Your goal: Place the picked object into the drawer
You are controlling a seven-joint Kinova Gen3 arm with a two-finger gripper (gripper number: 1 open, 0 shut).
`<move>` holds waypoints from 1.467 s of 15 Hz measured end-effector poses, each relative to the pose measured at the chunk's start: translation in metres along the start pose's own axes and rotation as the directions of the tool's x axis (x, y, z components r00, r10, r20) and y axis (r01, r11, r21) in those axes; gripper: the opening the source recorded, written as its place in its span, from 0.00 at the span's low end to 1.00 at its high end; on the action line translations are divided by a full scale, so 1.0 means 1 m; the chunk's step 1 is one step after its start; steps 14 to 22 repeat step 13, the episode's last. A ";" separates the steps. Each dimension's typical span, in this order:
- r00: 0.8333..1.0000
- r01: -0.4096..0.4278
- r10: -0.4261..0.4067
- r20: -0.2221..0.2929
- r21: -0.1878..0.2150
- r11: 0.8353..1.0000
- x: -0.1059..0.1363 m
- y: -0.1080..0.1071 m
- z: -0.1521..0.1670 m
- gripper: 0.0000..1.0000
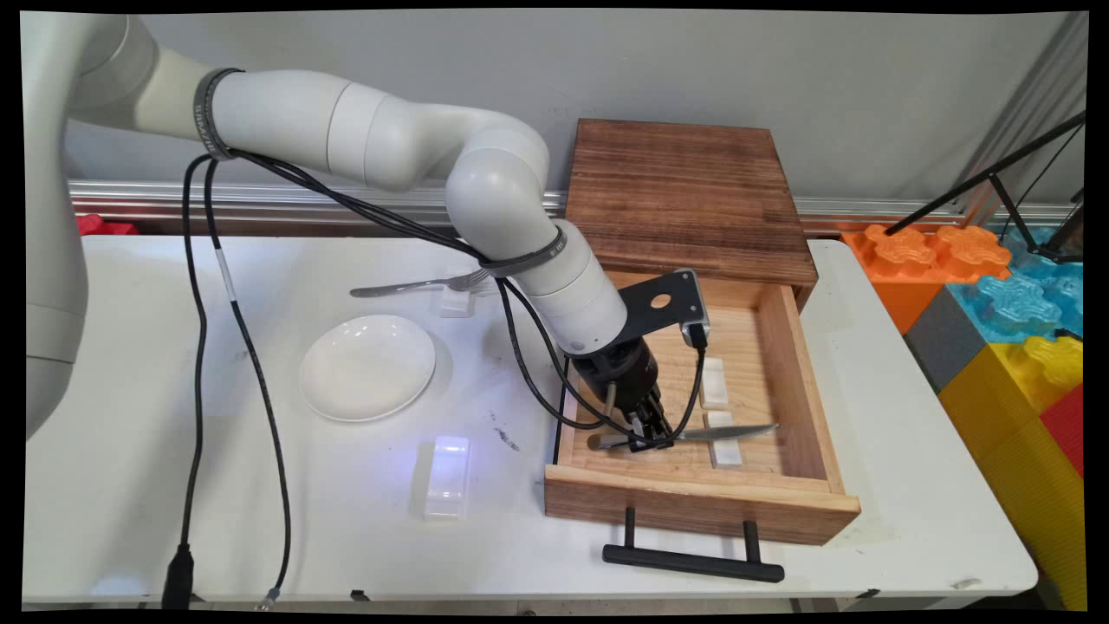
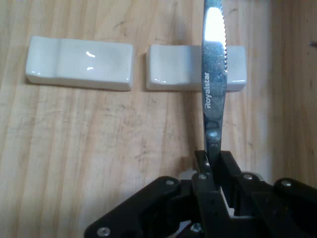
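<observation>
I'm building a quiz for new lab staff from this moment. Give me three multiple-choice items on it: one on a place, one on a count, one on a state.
1. Where does the table knife lie?
A. On the white plate
B. In the open wooden drawer, its blade across a white rest
C. On the table beside the fork

2. How many white cutlery rests lie in the drawer?
A. Two
B. Four
C. None

3. What is the state of the gripper?
A. Open, high above the table
B. Shut on the fork
C. Shut on the knife's handle

Answers:
1 B: the main view shows the knife inside the drawer, its blade over the nearer rest.
2 A: the hand view shows that rest and a second rest side by side.
3 C: the fingers press on the handle from both sides.
</observation>
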 end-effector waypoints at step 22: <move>1.000 -0.017 0.017 -0.002 -0.007 1.000 0.003 -0.006 -0.008 1.00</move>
